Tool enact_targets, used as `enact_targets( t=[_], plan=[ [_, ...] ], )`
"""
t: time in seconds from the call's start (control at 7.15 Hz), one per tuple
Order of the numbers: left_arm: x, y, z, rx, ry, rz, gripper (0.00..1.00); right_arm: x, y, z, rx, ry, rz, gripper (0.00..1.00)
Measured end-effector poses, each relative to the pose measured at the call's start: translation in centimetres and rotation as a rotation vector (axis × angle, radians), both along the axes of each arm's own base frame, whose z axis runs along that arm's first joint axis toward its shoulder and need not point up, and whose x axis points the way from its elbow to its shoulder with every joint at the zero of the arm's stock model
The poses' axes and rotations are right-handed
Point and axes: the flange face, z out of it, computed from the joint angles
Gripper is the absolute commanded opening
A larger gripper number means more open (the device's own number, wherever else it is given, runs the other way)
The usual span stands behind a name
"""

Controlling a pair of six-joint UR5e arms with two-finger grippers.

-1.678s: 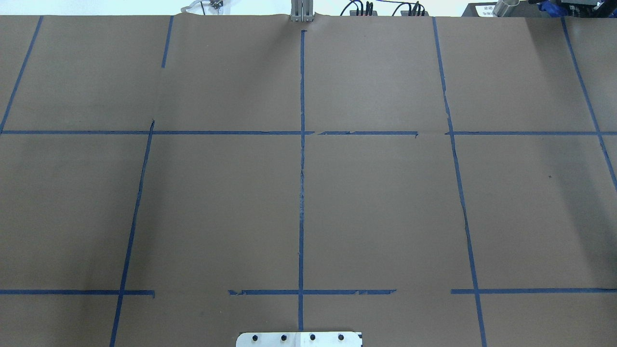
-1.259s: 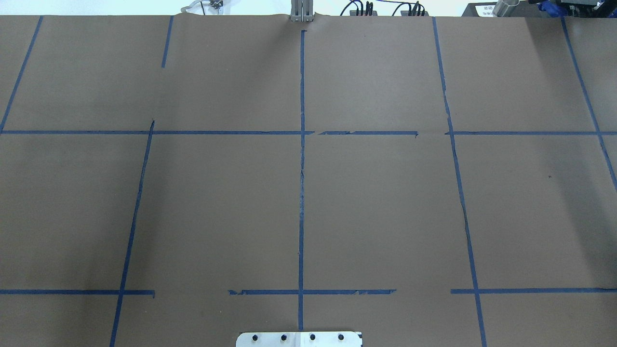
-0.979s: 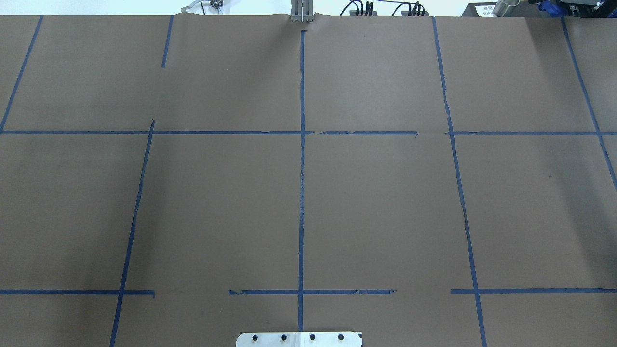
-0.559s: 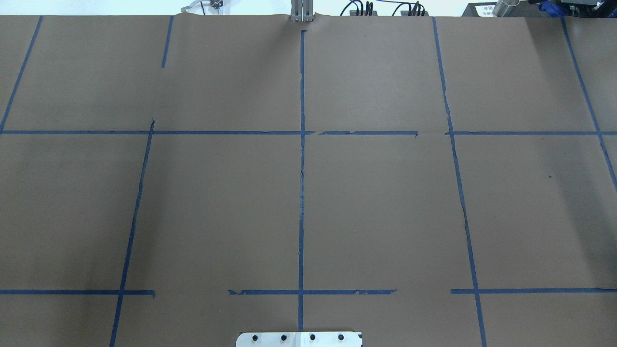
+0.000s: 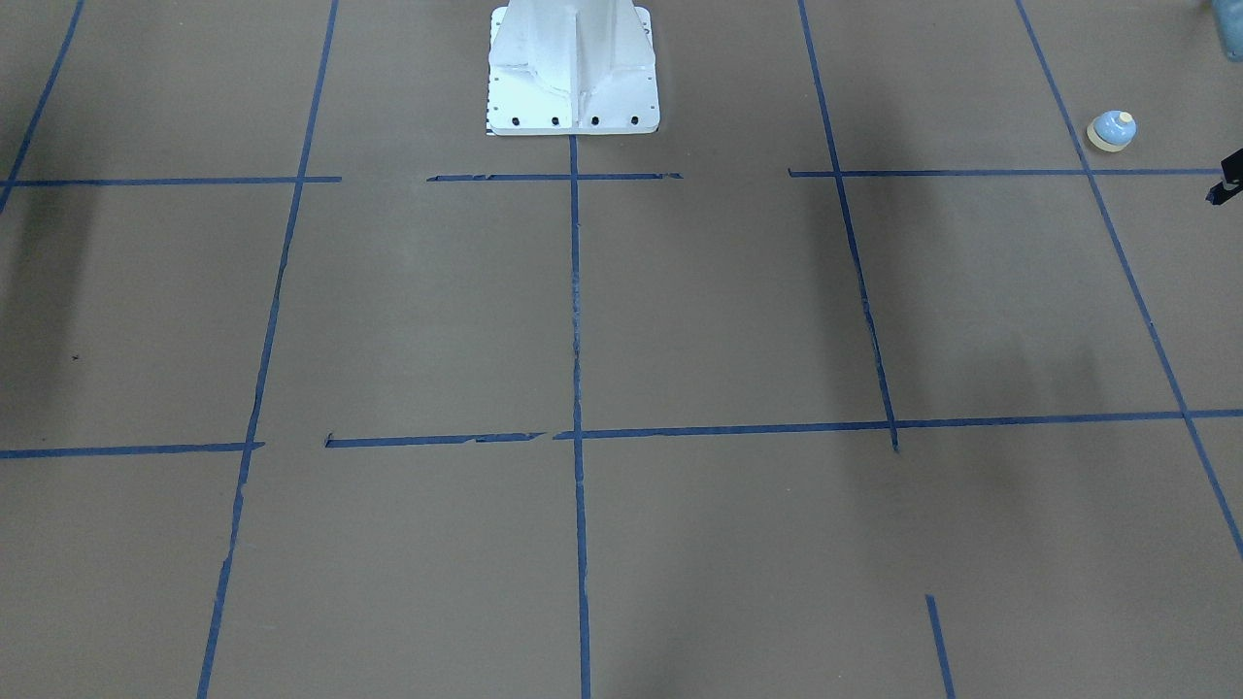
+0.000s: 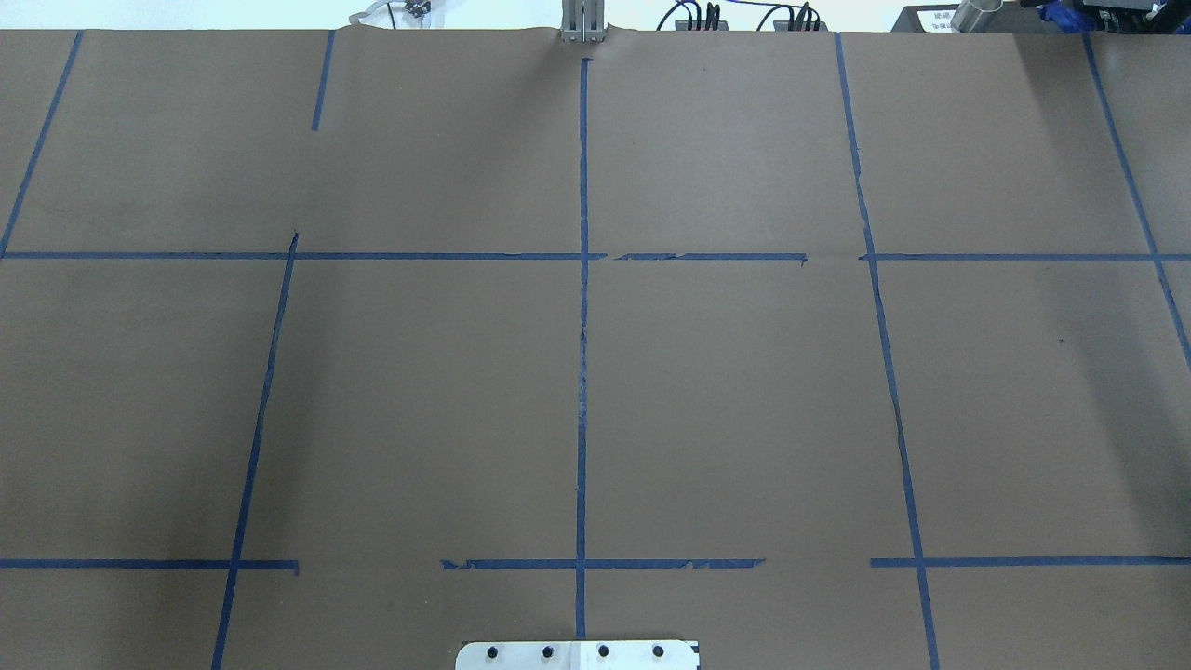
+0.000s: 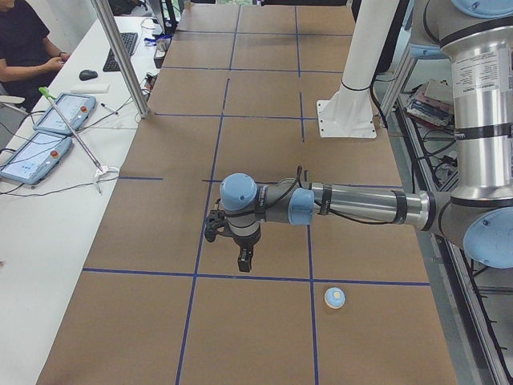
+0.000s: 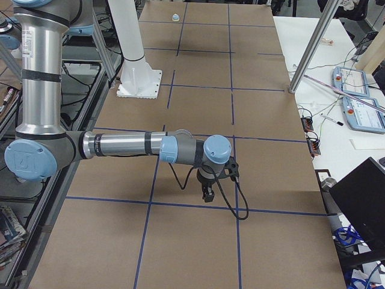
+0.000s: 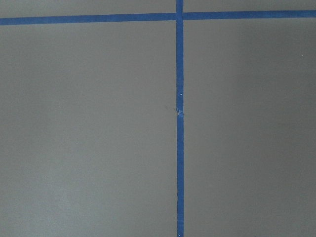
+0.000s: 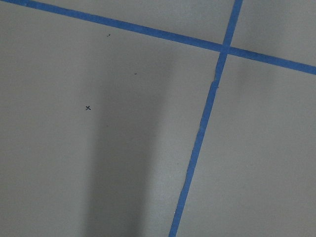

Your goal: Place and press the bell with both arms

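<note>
My left gripper (image 7: 244, 261): it hangs fingers-down over the worktop (image 6: 744, 391) near its left end, just above a blue tape line (image 7: 256, 277). I cannot tell how far my fingers are parted. Nothing shows between them.
My right gripper (image 8: 208, 194): it hangs fingers-down near the worktop's right end, just short of a tape line. I cannot tell its opening either, and nothing shows in it.
Bell (image 5: 1112, 130): it stands upright on the brown paper, toward the corner where my own edge meets the left end. It is apart from my left gripper and touches nothing of mine.
My arms: my left arm (image 7: 361, 204) and right arm (image 8: 120, 144) both reach out level from my edge.
Pedestal (image 5: 573, 68): white and bolted at the middle of my edge.
Wrist views: they show only paper and tape crossings.
</note>
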Motion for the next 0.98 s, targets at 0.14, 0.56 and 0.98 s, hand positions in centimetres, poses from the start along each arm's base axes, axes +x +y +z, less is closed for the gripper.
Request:
enact_targets(
  t=[0.14,0.56,0.98],
  plan=[
    [0.4,-0.1,0.1,0.009,0.001,0.008,1.0,0.0,0.0,0.0,-0.001,0.0,0.0,1.0],
    [5.6,0.6,1.7,0.004,-0.003,0.127,1.0,0.0,0.0,0.0,0.0,-0.002,-0.001,1.0],
    [9.4,6.0,5.9,0.02,0.012,0.142,1.0,0.0,0.1,-0.1,0.004,-0.002,-0.001,1.0]
  ],
)
